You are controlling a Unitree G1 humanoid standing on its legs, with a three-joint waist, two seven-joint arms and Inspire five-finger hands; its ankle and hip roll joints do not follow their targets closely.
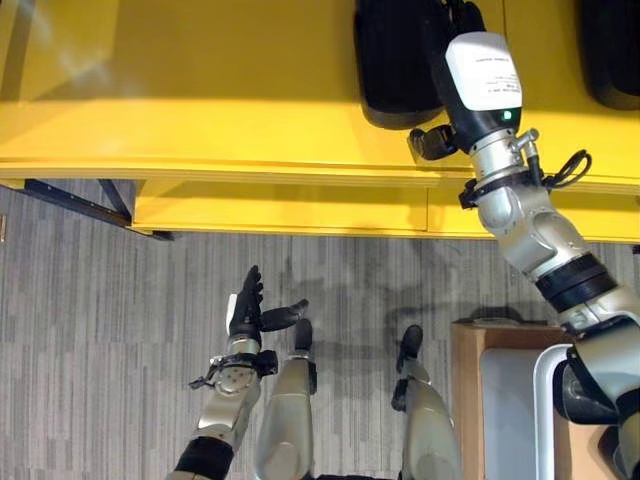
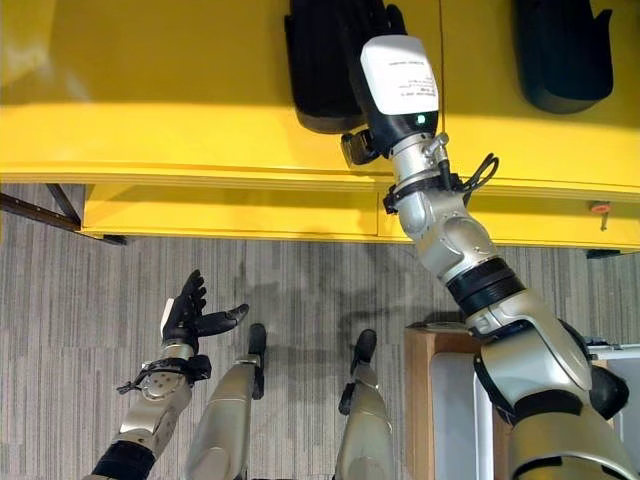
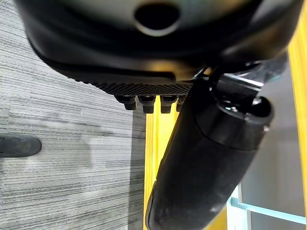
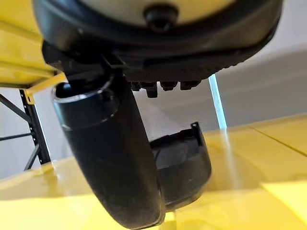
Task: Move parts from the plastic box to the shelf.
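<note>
- Grey striped carpet floor (image 1: pixel 90 330) runs beneath me, and the yellow shelf (image 1: pixel 200 90) spans the far side with its front edge towards me.
- My right arm reaches up and forward over the shelf; my right robot hand (image 2: pixel 372 30) sits at a black part (image 2: pixel 320 70) lying on the shelf top.
- In the right wrist view that black part (image 4: pixel 184 163) lies on the yellow board just past my thumb, and my fingers are open, not closed on it.
- My left robot hand (image 1: pixel 250 305) hangs low over the floor, well short of the shelf, fingers straight and thumb spread, holding nothing.
- A second black part (image 2: pixel 560 50) lies on the shelf to the right, apart from the first; bare yellow board stretches wide to the left.
- Near my right side stands a wooden stand (image 1: pixel 468 390) with the pale plastic box (image 1: pixel 545 400) on it; what is inside the box I cannot make out.
</note>
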